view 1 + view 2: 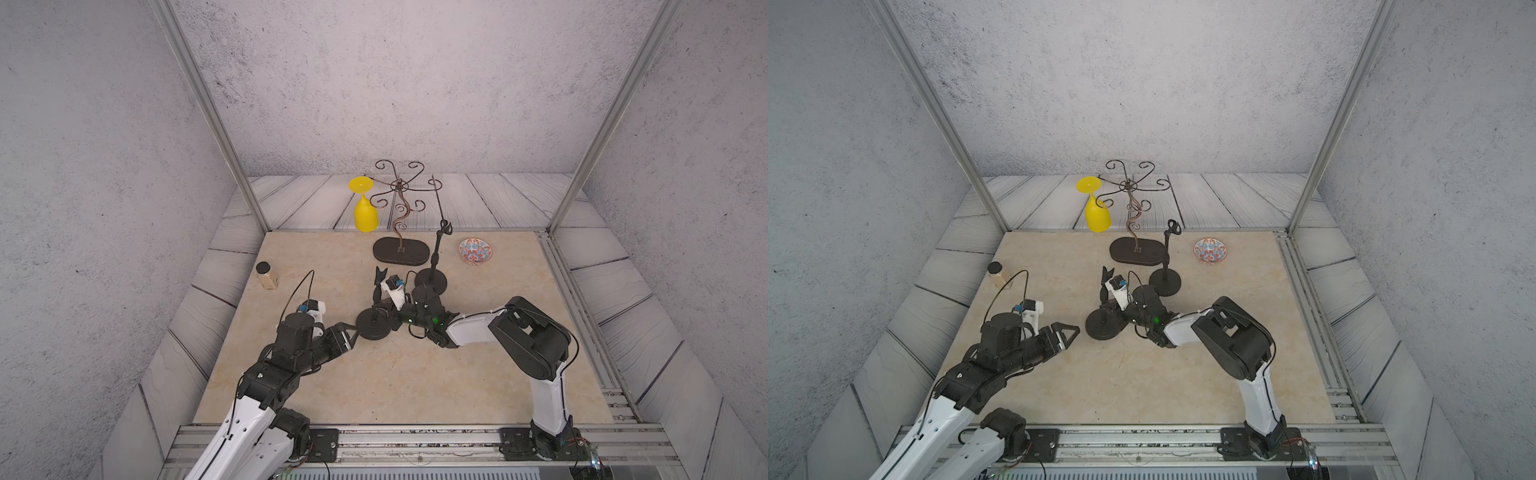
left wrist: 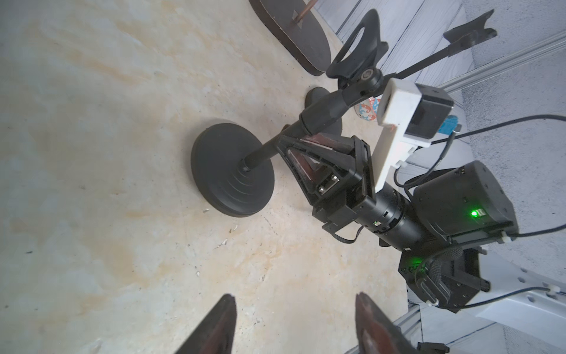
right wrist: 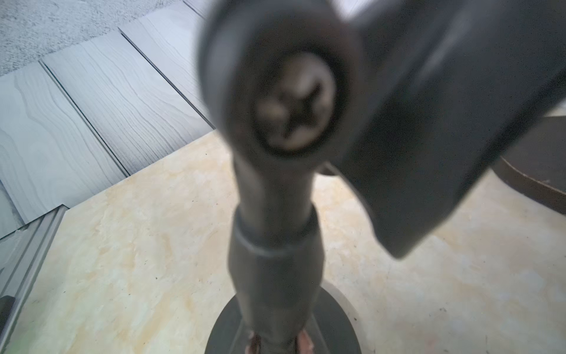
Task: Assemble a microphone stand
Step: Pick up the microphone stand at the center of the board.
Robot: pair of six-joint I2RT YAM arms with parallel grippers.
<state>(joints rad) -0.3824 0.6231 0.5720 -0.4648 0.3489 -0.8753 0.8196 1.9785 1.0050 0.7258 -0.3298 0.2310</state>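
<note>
Mic stand stood upright mid-table, round base flat on the surface, mic clip on top. Right gripper was clamped on the pole low down, just under the collar. Left gripper was empty with its fingers spread, pointed at the base rim from the left. It was well above the rim, not touching in the wrist view. Couldn't tell whether the pole was fully threaded into the base; the joint was too dark.

Judged step: tighten pole into base. To do it well, left should pinch the base rim first so the disc can't spin. Right should keep the pole plumb and turn about its axis — no side load, or the base tips.

Room: second stand stood just behind the right wrist, wire rack beyond it, bowl further right — tight there. Jar was well off at the left edge. Table toward the front was open, so any swing should go that way.
</note>
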